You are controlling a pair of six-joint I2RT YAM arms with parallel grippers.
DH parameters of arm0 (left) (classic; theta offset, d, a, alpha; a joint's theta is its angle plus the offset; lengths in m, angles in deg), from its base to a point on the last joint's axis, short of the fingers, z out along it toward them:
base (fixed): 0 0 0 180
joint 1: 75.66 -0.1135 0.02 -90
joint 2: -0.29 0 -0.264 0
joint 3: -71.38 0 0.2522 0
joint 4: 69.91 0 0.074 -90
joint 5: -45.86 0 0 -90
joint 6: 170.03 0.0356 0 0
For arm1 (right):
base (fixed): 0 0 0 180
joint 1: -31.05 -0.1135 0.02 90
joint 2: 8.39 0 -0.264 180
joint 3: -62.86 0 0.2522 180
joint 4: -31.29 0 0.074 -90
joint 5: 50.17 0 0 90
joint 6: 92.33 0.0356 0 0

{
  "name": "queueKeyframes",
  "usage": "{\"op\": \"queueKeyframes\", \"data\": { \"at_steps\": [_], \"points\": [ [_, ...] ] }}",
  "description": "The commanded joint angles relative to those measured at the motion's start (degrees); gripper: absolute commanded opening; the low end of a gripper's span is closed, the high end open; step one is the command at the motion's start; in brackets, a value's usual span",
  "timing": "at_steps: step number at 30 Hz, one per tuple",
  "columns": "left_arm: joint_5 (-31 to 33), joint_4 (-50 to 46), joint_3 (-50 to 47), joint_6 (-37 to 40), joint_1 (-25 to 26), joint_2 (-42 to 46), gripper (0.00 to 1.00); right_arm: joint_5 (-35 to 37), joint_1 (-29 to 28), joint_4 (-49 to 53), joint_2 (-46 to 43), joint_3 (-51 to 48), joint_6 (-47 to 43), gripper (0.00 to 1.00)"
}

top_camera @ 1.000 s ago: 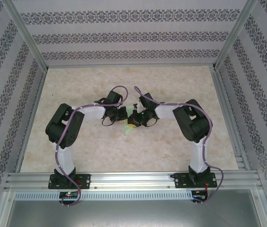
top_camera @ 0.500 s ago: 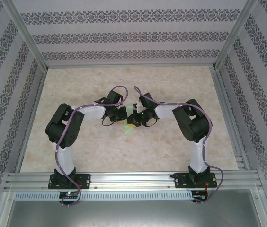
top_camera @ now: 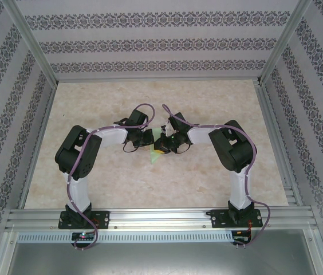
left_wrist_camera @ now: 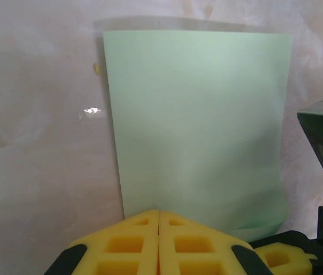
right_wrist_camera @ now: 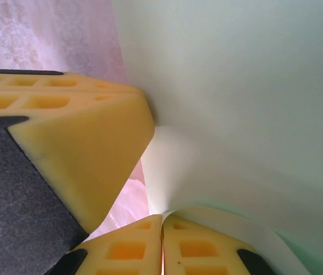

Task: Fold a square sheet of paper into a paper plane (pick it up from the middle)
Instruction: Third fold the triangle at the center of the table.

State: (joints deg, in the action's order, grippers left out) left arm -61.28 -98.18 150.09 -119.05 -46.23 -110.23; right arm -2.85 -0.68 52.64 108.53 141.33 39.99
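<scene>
The left jaws are closed: their two yellow pads (left_wrist_camera: 133, 246) meet with no gap, and the near edge of the sheet of paper (left_wrist_camera: 199, 126) runs in at their tips, so they pinch it. The right jaws are closed as well, their own pads (right_wrist_camera: 201, 249) pressed together. The pale-green sheet comes out from between them and bends upward in a soft curve. Both pairs of jaws stand just beside each other at the same edge of the sheet. In the left wrist view one yellow pad (left_wrist_camera: 279, 259) belonging to the right jaws shows at the lower right corner of the paper, where the paper curls into two layers. From there the sheet stretches away over the desk (top_camera: 121, 183) as a plain rectangle with a straight far edge. In the top view both arms bend inward and meet near the middle of the desk, and a small green corner looks out just below them.
</scene>
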Motion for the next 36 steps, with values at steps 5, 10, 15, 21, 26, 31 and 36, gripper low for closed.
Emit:
{"op": "queueKeyframes", "data": {
  "at_steps": [5, 10, 15, 21, 26, 31, 36],
  "points": [
    [-0.3, -2.5, 0.9, 1.5, 1.1, -1.3, 0.06, -1.1, 0.7, -7.0, 0.7, -0.7, 1.4, 0.09],
    [0.4, -2.5, 0.8, 1.1, 1.1, -0.5, 0.04, 0.1, 0.8, -6.0, 1.1, -0.7, 1.3, 0.09],
    [2.5, -4.4, 3.3, 2.5, 1.0, 1.2, 0.06, 1.6, 0.8, -3.3, 1.5, -1.1, -0.3, 0.09],
    [3.6, -4.9, 6.8, 3.4, 0.6, 0.0, 0.06, 1.8, 0.8, -2.6, 1.8, -1.1, -0.7, 0.09],
    [3.8, -5.8, 7.6, 3.2, 0.6, -2.6, 0.05, 1.7, 0.8, -2.5, 1.7, -1.0, -0.8, 0.09],
    [4.6, -7.2, 7.2, 3.1, 0.6, -4.1, 0.03, 1.6, 0.8, -2.8, 1.7, -0.8, -0.7, 0.09],
    [4.4, -7.2, 6.3, 2.9, 0.7, -4.5, 0.02, 1.1, 0.8, -3.8, 1.4, -0.6, -0.4, 0.09]
  ]
}}
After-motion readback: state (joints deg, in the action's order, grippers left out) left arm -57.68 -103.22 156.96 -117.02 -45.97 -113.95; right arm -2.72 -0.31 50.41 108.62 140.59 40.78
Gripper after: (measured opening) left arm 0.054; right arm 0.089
